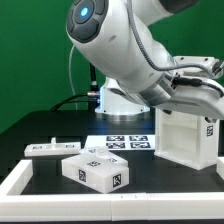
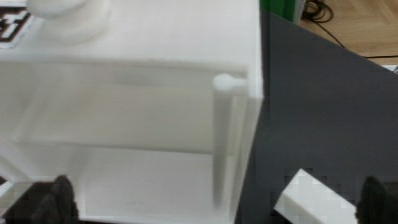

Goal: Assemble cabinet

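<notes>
Where the black worktop [image 1: 165, 185] meets its front edge, a small white tagged block [image 1: 95, 172] lies loose. Behind it, toward the edge at the exterior view's left, is a flat white tagged panel [image 1: 55, 148]. Mid-table: marker board [image 1: 128, 143]. Farther back, by the edge at the exterior view's right, the large white boxy cabinet body [image 1: 185, 138] stands upright with the arm stooped over it. Wrist view: gripper [image 2: 214, 205] faces the body's side wall, dark fingertips [image 2: 45, 200] spread wide, holding nothing. The wall edge runs crosswise to the closing line, so closing would likely pinch its thickness.
</notes>
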Available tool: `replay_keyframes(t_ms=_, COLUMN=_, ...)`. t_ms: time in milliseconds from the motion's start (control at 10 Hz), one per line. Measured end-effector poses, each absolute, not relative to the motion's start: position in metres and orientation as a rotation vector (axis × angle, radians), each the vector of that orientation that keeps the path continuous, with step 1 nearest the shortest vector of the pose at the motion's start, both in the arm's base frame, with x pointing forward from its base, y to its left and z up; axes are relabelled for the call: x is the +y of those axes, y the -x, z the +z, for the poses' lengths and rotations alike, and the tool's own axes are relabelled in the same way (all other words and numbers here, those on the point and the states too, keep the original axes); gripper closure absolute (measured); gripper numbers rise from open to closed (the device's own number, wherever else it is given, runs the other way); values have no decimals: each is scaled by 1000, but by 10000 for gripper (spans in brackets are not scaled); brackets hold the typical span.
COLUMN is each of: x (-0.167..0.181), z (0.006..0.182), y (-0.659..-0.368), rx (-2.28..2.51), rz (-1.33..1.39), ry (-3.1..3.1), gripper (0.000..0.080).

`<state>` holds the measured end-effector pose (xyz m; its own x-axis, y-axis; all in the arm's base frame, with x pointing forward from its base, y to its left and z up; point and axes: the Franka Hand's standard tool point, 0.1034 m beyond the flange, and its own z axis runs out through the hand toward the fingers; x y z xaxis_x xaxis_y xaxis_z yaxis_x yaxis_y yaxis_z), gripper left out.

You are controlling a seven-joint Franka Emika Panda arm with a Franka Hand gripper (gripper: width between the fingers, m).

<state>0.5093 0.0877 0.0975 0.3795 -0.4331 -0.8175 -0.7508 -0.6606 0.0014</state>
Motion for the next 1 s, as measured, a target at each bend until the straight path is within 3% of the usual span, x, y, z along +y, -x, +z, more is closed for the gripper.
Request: replay_keyframes(t_ms=1000, x=112, z=86, y=-498, rx=1168, rz=1265, ry=2020, gripper=2)
